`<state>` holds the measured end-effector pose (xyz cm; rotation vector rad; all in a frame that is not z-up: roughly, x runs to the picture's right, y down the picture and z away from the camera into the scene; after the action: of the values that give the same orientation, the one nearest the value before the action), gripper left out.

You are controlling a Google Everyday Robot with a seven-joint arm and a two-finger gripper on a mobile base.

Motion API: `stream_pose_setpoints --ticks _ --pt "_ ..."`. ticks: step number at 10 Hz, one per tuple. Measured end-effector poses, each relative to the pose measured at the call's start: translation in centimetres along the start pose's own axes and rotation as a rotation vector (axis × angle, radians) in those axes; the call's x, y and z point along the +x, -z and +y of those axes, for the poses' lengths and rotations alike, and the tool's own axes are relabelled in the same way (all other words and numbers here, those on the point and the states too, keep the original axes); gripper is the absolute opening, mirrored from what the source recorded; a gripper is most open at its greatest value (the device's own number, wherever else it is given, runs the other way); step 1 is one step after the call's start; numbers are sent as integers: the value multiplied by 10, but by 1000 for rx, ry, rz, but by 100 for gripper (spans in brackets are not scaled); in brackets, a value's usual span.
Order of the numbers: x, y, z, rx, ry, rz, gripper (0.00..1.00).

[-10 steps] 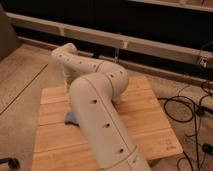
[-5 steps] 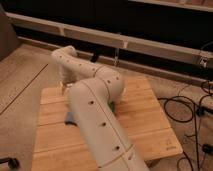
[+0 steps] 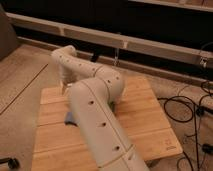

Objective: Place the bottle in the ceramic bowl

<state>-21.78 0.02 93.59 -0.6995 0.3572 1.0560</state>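
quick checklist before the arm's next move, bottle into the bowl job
1. Gripper located: ok, the gripper hangs low over the table near its far left corner.
2. Bottle in sight: not ok, it shows nowhere.
3. Ceramic bowl in sight: cannot tell, the arm covers the table's middle.
4. Bottle already in the ceramic bowl: cannot tell.
5. Blue sponge located: ok, a corner shows beside the arm.

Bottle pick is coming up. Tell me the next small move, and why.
Probably ease the gripper straight down: it hangs pointing down over the wooden table's far-left corner. The bottle is not visible; the arm hides the table's middle.
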Motion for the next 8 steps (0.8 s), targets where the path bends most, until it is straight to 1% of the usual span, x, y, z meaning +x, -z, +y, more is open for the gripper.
stream_pose_setpoints --ticks 2,4,6,8 --pt "-6 -5 -7 28 25 -40 65" --pt "-4 -12 -12 35 25 -47 65" --pt "2 -21 -17 19 3 -47 65" --pt "4 -28 -9 7 10 -39 65"
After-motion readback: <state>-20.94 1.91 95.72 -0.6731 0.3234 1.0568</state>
